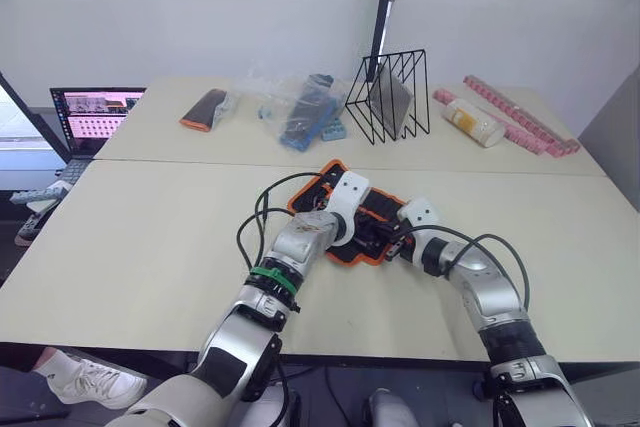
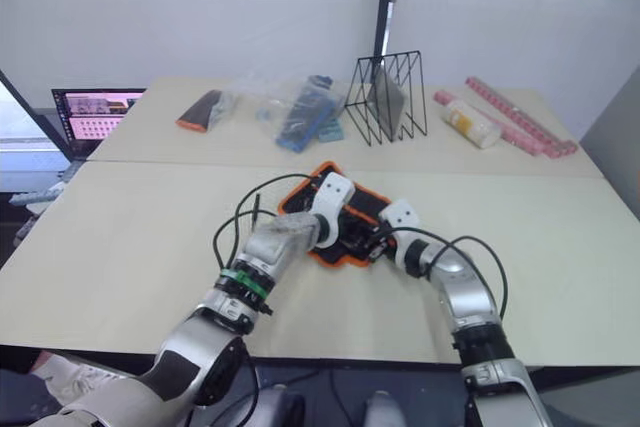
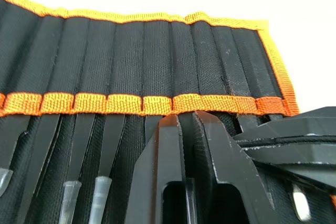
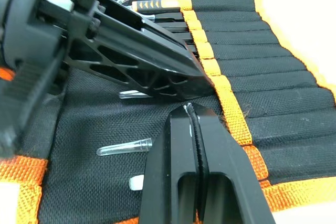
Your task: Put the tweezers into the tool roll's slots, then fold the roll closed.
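The tool roll (image 1: 345, 209) is laid open and flat on the near table (image 1: 150, 247), just in front of the robot, prob. so the slots can be reached from above; both arms are bent in over it. In the left wrist view the row of slots (image 3: 131, 56) is seen under an orange band, and several tweezers (image 3: 107, 145) are already tucked in, w/ clear caps on their tips; at least three are seen side by side, but the count cannot be told.

The left gripper (image 3: 188, 129) is held w/ its fingers pressed close together right at the orange band; a thin thing may be pinched there, but it is hidden by the fingers, so a grasp cannot be told. It is prob. being held there to take a new grip on the fabric.

The right gripper (image 4: 194, 124) is clenched tight, fingers touching, w/ nothing seen between them; it is rested low on the roll, just beside the left gripper, likely to keep the fabric from sliding.

A clear cap (image 4: 123, 147) is seen on the tip of a tucked-in tweezer near the right gripper.

Much of the roll is covered by the arms in the head views; the strap cannot be made out. A plastic bag (image 1: 295, 112), a wire rack (image 1: 390, 97) and a laptop (image 1: 92, 115) are left far back, well apart.
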You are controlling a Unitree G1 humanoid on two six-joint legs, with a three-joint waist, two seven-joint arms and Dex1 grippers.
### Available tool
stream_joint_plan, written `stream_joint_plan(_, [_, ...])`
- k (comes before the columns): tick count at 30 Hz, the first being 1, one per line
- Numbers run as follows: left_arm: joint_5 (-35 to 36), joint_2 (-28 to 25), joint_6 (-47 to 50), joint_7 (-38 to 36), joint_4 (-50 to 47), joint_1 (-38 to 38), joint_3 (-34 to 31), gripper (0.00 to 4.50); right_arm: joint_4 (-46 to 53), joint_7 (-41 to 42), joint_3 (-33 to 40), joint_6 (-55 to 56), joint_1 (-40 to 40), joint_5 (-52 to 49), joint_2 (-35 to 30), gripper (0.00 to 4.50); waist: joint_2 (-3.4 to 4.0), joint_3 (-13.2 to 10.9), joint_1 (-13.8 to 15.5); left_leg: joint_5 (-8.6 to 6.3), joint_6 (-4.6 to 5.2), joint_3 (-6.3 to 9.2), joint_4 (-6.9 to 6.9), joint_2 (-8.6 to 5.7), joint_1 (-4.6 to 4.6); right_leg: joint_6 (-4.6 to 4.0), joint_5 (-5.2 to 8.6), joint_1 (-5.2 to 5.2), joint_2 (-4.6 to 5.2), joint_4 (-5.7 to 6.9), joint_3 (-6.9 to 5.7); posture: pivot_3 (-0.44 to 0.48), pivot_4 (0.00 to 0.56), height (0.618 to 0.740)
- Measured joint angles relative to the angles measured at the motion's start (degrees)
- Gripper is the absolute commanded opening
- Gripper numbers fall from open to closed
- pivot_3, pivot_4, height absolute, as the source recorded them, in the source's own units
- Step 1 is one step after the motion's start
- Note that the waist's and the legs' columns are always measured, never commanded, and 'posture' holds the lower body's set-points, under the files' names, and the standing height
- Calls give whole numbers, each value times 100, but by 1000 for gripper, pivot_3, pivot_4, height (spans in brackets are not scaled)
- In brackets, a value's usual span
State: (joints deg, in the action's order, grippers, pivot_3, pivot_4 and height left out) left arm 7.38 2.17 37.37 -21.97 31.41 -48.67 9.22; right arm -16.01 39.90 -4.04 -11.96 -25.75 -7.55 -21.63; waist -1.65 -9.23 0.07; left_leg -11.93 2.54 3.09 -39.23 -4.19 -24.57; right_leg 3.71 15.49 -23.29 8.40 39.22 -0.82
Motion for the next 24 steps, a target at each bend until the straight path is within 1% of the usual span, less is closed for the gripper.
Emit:
stream_joint_plan(1, [54,-71,126,-103,-201,88,-4,1814,2,2,-3,0,-6,0,1,0,0,0,-18,-1,1,0,4,0,0,0,0,0,0,-5,0,0,150,687])
stream_joint_plan(3, [195,-272,453,-291,-732,318,-14,2419,-3,1,6,3,-17,-2,1,0,0,0,-61,-2,2,-1,10,0,-1,0,0,-1,0,-9,3,0,150,687])
stream_joint_plan(5, [350,-529,864,-497,-1378,570,2,3117,-18,3,36,6,-20,-27,-5,0,0,0,-115,-1,1,-1,20,1,1,-1,0,-6,-1,-10,7,0,150,687])
stream_joint_plan(6, [383,-682,970,-594,-1657,683,36,3461,-26,2,59,6,-19,-53,-11,0,1,0,-126,0,-1,-1,23,2,2,-1,-1,-8,-3,-10,8,0,150,687])
stream_joint_plan(8, [377,-1191,1083,-781,-2333,958,155,4135,-25,2,114,1,-30,-73,-32,0,3,0,-147,3,-5,-2,31,4,1,-3,-1,-16,-5,-8,12,0,150,687])
stream_joint_plan(9, [379,-1339,1141,-818,-2551,1043,147,4462,-29,2,155,-7,-31,-97,-59,0,4,-1,-129,3,-5,-2,30,3,-2,-3,-1,-19,-4,-8,12,0,150,687])
stream_joint_plan(14, [603,-1731,1231,-903,-3441,1300,-221,4492,-33,61,233,-106,-123,-193,-72,0,5,-3,-35,1,-2,-2,27,-5,-14,-2,-1,-22,5,-20,11,0,150,687])
stream_joint_plan(17, [788,-1921,1171,-956,-3835,1471,-509,4492,-185,90,235,-90,-328,-203,-72,0,6,-3,-50,1,-2,-2,32,-4,-15,-3,-1,-28,4,-20,12,0,150,687])
stream_joint_plan(21, [1012,-2335,1110,-1010,-4187,2024,-1107,4492,-559,112,238,24,-426,-159,-99,0,7,-3,-99,2,-3,-5,43,-1,-19,-3,-1,-44,1,-18,18,0,150,687])
stream_joint_plan(24, [1184,-2484,971,-1029,-4362,2520,-1486,4492,-782,126,224,184,-526,-111,-120,0,7,-3,-97,2,-3,-7,42,1,-19,-4,-2,-49,0,-17,19,0,150,687])
